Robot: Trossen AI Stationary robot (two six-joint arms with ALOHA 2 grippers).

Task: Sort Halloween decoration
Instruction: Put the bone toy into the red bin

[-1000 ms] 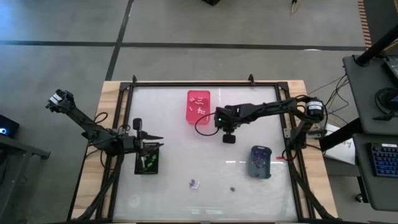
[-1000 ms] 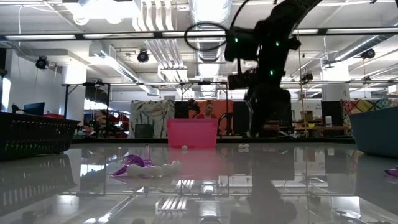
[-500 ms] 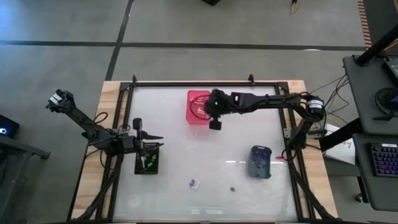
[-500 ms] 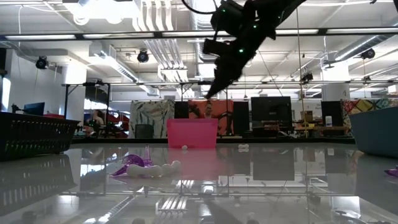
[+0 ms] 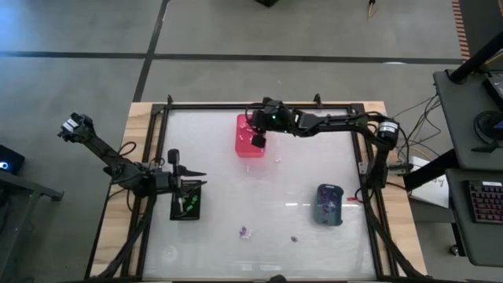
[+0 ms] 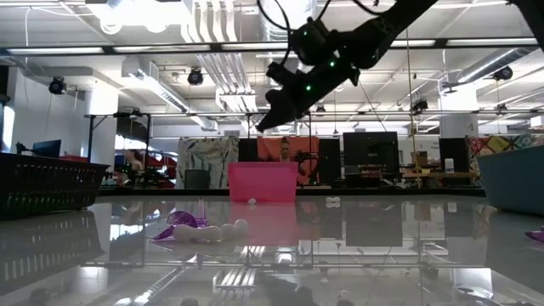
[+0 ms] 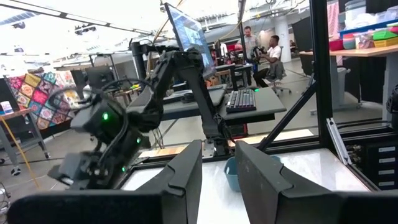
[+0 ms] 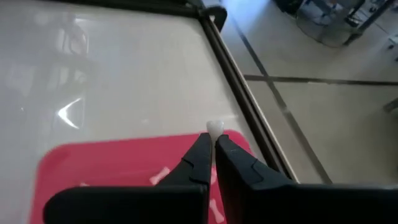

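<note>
White piece (image 8: pixel 214 129) sits pinched at the tips of the right gripper (image 5: pixel 258 140), held above the pink bin (image 5: pixel 243 146) on the counter's (image 5: pixel 314 165) far side. Released off-centre, it could bounce past the rim. Left gripper (image 5: pixel 196 174) waits half-open over the black bin (image 5: pixel 187 206), gripping nothing.

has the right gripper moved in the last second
Yes. The right gripper, shut on a white piece, went from mid-table, right of the pink bin, to above it.

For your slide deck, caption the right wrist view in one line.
Right gripper pinches a small white piece above the pink bin.
</note>
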